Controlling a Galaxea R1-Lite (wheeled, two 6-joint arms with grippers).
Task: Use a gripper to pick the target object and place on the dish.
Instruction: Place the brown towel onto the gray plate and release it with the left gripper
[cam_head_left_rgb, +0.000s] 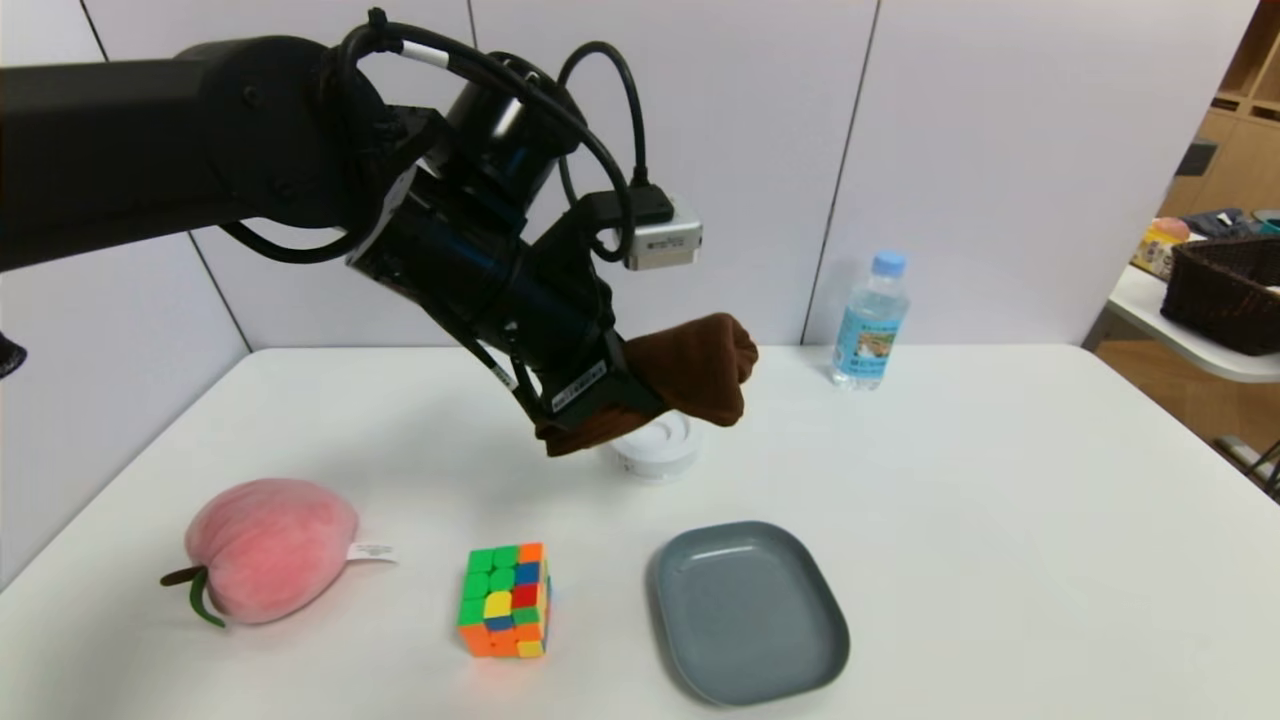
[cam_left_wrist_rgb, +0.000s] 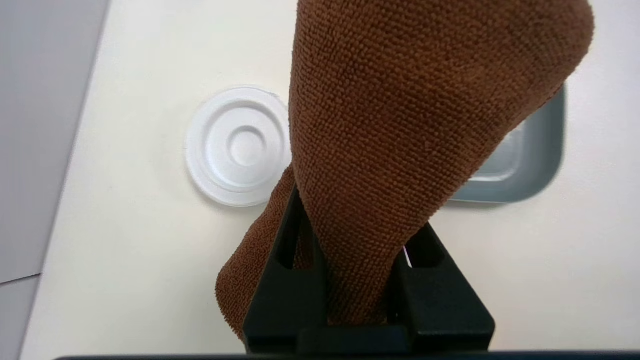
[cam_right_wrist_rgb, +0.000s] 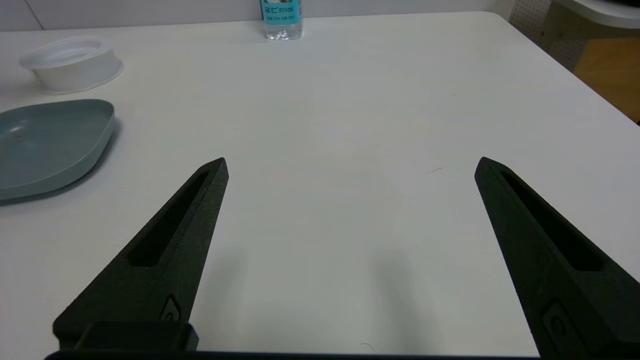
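Observation:
My left gripper (cam_head_left_rgb: 618, 388) is shut on the target object, a dark brown plush towel (cam_head_left_rgb: 702, 362), and holds it in the air over the back middle of the table. In the left wrist view the towel (cam_left_wrist_rgb: 400, 125) bulges out from between the black fingers (cam_left_wrist_rgb: 285, 280), and a fold hangs down beside one of them. The dish (cam_head_left_rgb: 745, 610), blue-grey with a raised rim, lies empty at the front, nearer me than the towel. The towel hides part of the dish (cam_left_wrist_rgb: 532, 160) in that view. My right gripper (cam_right_wrist_rgb: 350, 162) stands open over bare table to the right of the dish (cam_right_wrist_rgb: 45, 140).
A white ring-shaped disc (cam_head_left_rgb: 658, 450) sits under the held towel. A pink plush peach (cam_head_left_rgb: 268, 548) and a multicoloured cube (cam_head_left_rgb: 505, 600) lie front left. A water bottle (cam_head_left_rgb: 870, 320) stands at the back. A dark basket (cam_head_left_rgb: 1225, 290) rests on a side table at right.

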